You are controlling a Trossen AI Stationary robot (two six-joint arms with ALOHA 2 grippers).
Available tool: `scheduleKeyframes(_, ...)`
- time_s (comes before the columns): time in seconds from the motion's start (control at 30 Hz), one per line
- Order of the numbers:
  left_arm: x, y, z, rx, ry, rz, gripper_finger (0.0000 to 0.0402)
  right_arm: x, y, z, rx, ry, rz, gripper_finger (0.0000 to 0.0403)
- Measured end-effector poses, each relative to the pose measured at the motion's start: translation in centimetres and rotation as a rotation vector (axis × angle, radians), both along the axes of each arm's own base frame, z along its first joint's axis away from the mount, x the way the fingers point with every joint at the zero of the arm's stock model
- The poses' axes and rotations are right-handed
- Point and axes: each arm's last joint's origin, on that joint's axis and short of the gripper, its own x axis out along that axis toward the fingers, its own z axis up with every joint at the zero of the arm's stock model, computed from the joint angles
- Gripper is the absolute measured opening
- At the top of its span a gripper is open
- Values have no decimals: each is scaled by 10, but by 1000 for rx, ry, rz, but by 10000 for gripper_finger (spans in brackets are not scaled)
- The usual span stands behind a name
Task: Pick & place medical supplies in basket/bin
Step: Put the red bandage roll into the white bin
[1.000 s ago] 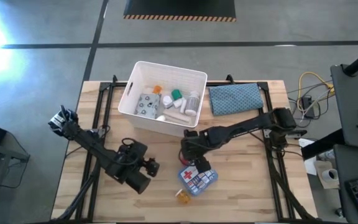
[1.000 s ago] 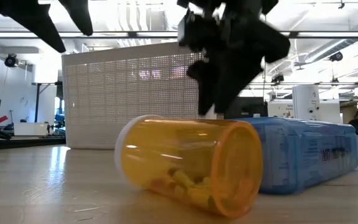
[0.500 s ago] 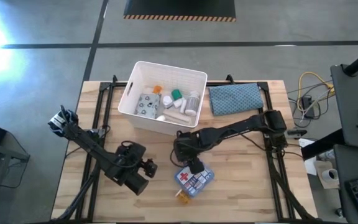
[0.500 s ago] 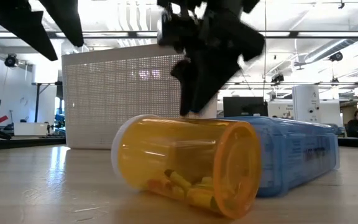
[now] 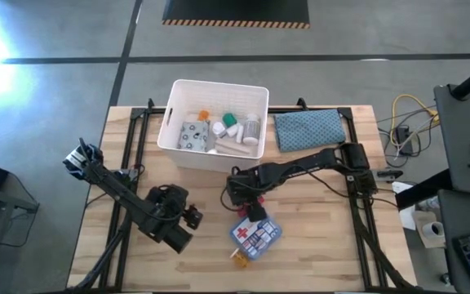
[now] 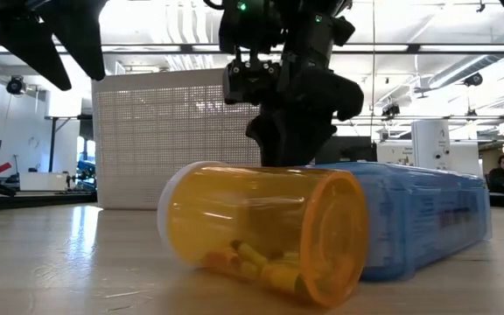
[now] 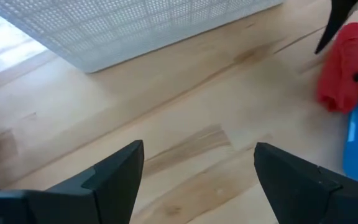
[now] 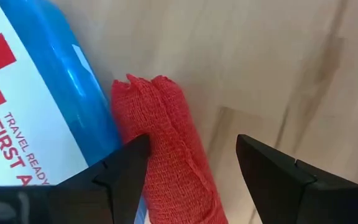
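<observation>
High view first: the white bin (image 5: 188,153) is seen at the far side of the worktop (image 5: 317,237), and a good share of the supplies is already loaded in it — white pill bottles (image 5: 253,128), something green-capped (image 5: 230,120), a patterned pack (image 5: 192,136) and a pale roll. So the job can be called more than half done, judging from what lies where.

Three things are still left out on the wood: the blue first-aid pouch (image 5: 257,235) with its red cross, the orange vial (image 5: 239,258) lying on its side just beside the pouch at the near edge, and a red gauze roll (image 8: 166,155) tucked right against the pouch's side. The blue-grey cloth (image 5: 308,129) next to the bin isn't counted as a supply.

The right end effector (image 5: 251,204) is parked over that red roll. In the right wrist view its fingers are seen spread about halfway, one on each side of the roll with one tip against it, but nothing is clamped yet, so the roll is probably next to be grabbed. It sits tight against the pouch, so the pouch could get nudged.

The left end effector (image 5: 188,217) is held well above bare wood nearer the left side, fingers spread wide and empty.
</observation>
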Motion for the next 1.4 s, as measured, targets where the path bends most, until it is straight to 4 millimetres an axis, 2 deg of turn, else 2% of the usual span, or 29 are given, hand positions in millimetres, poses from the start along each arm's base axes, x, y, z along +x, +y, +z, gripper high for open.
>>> scheduleKeyframes(0.3,-4,4,4,9,12,1,281,-5,5,7,5,13,-18,235)
scheduleKeyframes(0.67,-6,5,7,3,4,1,281,-28,11,-25,-1,128,-84,235)
scheduleKeyframes(0.8,-6,5,7,2,3,1,281,-28,11,-24,5,123,-111,229)
scheduleKeyframes(0.93,-6,5,7,2,3,1,281,-26,11,-14,-14,94,-124,199)
scheduleKeyframes(1.03,-6,5,7,2,3,1,281,-24,11,5,4,33,-145,161)
scheduleKeyframes(1.13,-6,5,7,1,0,1,281,-23,11,33,37,-45,-162,121)
scheduleKeyframes(1.2,-5,5,8,0,-2,2,281,-23,11,63,67,-139,-179,102)
scheduleKeyframes(1.27,-5,5,8,0,-2,2,281,-27,10,102,101,-264,-193,91)
scheduleKeyframes(1.4,-5,5,8,-4,-10,13,281,-40,2,178,82,-578,-252,92)
